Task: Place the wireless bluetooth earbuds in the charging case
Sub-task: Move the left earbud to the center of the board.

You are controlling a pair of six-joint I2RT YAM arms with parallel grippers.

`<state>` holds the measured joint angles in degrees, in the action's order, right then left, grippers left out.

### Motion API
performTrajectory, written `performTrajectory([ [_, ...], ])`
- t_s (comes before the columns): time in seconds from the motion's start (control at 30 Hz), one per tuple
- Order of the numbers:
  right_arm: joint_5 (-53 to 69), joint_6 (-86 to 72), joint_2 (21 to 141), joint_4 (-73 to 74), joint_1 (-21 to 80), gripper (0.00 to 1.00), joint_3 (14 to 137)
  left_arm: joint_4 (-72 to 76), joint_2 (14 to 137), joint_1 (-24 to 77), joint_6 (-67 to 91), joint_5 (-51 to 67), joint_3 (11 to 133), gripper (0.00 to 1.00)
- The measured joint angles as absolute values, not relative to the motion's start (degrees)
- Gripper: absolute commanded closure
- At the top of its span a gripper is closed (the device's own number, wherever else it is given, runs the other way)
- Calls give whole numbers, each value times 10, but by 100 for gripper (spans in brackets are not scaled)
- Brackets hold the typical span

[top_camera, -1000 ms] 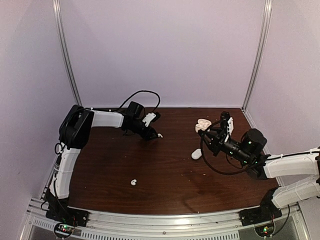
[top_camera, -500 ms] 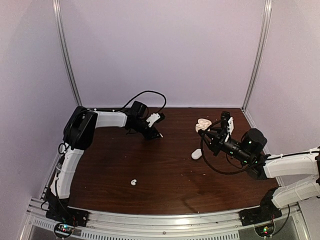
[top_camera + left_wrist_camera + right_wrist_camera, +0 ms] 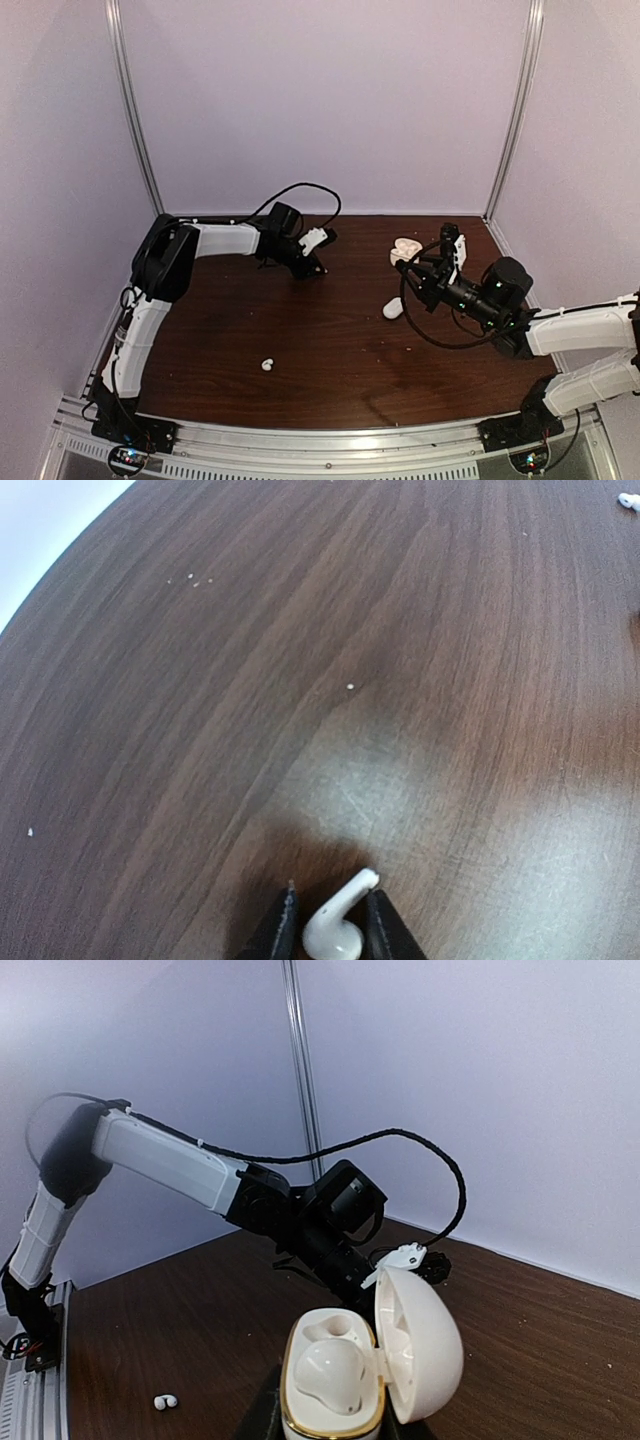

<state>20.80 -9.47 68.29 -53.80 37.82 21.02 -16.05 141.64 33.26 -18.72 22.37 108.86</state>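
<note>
Two slim robot arms of matching build. The left arm [image 3: 215, 238] has smooth white shell links joined by bulky black cylindrical joints, and a thin black cable [image 3: 300, 188] arches loosely over its wrist. The left end effector [image 3: 333, 925] has two narrow black fingers [image 3: 283, 930], with a white plastic bracket [image 3: 315, 238] mounted just behind them. The right arm [image 3: 585, 330] has the same white links and black joints, a looping black wire [image 3: 425, 330], and small green lights on its black wrist housing [image 3: 497, 285]. Each black base [image 3: 125, 455] shows tiny red and green lights.
</note>
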Motion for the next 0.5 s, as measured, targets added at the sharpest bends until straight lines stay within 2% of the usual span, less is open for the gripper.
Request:
performTrajectory([
  [0.2,208,-95,683,-538,378,100,210,-132,1384,340,-184,206,1030,84],
  [0.5,211,-95,681,-538,378,100,210,-105,1265,349,-143,165,850,86],
])
